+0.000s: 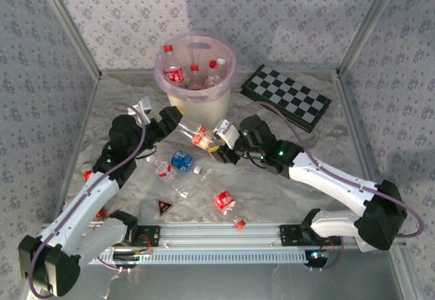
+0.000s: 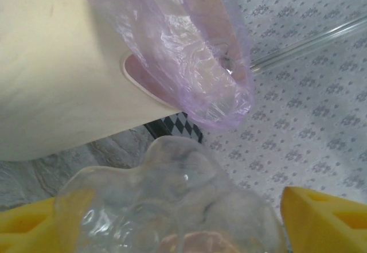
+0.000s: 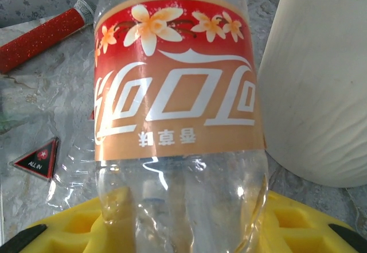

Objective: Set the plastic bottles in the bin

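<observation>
1. While the Coca-Cola bottle (image 1: 198, 135) hangs between my two hands, I judge the step in hand to be a handover just short of the bin (image 1: 197, 101). My left gripper (image 1: 177, 124) has its yellow fingers (image 2: 327, 218) on either side of the bottle's clear base. I cannot tell whether they press on it.
2. The bottle lies tilted in the air, off the table, with its red label nearer my right hand.
3. My right gripper (image 1: 219, 145) clasps the bottle's body between its yellow pads and carries it.
4. The bin stands just beyond my left fingers, with its pinkish bag folded over the rim and several bottles (image 1: 194, 74) inside. As I judge it, one hand needs a firm hold before the other lets go. The bottle must then rise above the rim and be freed over the opening.
5. Below my hands and nearer my bases, a blue-labelled bottle (image 1: 181, 160) and a red-labelled bottle (image 1: 223, 200) lie loose, so I reckon the task is partway done.
6. The marbled tabletop (image 1: 285, 191) also holds a dark triangular piece (image 1: 164, 207) below my left hand and a flat checkerboard (image 1: 287, 97) beyond my right. Patterned wallpaper (image 1: 285, 14) closes in the far side and both flanks.
</observation>
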You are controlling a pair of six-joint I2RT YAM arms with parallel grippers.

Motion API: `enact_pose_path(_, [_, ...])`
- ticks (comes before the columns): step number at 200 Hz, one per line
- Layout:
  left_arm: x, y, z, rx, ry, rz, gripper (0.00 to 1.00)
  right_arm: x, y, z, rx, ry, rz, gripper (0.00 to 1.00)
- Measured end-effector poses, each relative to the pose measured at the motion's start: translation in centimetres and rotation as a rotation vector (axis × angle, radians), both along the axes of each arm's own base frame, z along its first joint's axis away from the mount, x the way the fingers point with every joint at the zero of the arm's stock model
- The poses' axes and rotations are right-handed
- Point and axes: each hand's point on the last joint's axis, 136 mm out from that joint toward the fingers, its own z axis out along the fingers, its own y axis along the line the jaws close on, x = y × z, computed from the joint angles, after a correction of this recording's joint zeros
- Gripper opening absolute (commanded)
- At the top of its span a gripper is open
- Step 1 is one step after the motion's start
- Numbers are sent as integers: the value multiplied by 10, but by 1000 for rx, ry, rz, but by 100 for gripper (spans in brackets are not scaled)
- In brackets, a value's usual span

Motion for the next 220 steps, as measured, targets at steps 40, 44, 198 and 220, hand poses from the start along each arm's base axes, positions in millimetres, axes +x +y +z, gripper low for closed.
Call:
enact_pose_path(40, [2,5,-5,33,4,26,44,1,4,0,13,7,-3,41])
enact_pose_path(44, [2,5,-5,36,6,28,43,1,4,-1,12,9,-3,44])
enact_pose_path(198, [59,37,217,152,-465,177,0,1,-106,11,51,28,-330,100])
enact_pose_path(220, [84,36,235,188,-513,207,0,-4,-120,14,65,32,-372,100])
